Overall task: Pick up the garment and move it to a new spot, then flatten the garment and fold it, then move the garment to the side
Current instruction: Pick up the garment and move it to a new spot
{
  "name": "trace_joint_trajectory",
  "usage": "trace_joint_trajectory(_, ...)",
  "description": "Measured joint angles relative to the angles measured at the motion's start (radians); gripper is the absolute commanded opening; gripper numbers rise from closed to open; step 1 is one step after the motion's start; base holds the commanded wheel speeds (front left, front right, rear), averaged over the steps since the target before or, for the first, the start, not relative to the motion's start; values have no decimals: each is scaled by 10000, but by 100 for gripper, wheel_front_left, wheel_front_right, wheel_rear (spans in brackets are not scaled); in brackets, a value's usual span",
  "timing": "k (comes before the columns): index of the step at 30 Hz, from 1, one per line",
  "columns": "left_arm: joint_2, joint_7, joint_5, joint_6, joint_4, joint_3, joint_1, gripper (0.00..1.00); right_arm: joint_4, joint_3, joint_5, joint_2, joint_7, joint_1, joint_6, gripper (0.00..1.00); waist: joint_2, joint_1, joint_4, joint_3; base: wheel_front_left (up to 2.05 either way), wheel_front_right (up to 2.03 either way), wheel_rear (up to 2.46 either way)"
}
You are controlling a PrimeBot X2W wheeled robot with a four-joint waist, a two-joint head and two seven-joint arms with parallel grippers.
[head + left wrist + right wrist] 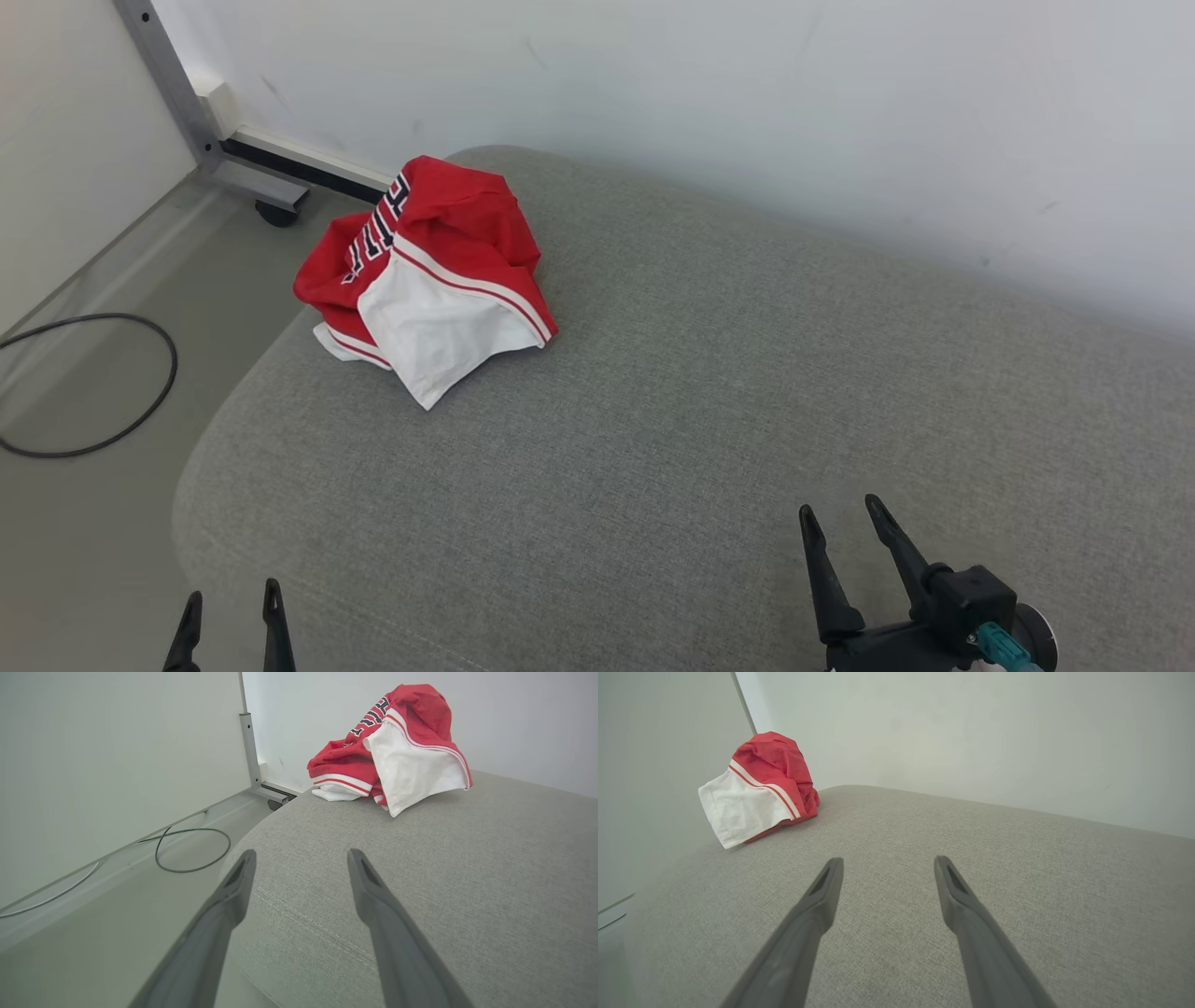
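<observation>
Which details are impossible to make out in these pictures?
Garment lettering: head and left wrist views, folds hide most of it.
Garment type: every view, it lies crumpled.
Left gripper: head view, bottom edge cuts off everything below the fingers.
Cable: head view, left edge cuts its ends.

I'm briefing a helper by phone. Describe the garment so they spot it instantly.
Find the wide grey cushion against the white wall. At its far left corner lies a crumpled garment. It alone is red, with white panels, striped trim, dark lettering.
</observation>
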Motion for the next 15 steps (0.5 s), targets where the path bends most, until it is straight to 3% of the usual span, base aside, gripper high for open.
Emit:
trace_joint_trajectory(6, 0, 0, -219, -15, -21, 48, 10, 100, 79, 65, -50, 2, 2, -9, 0, 100, 0, 0, 243, 59, 0, 0, 0)
trace_joint_trajectory(15, -6, -2, -1003, -150, 94, 77, -3, 100, 142, 36, -219, 0, 0, -3, 0, 100, 2, 0, 46, 143, 0, 0, 0)
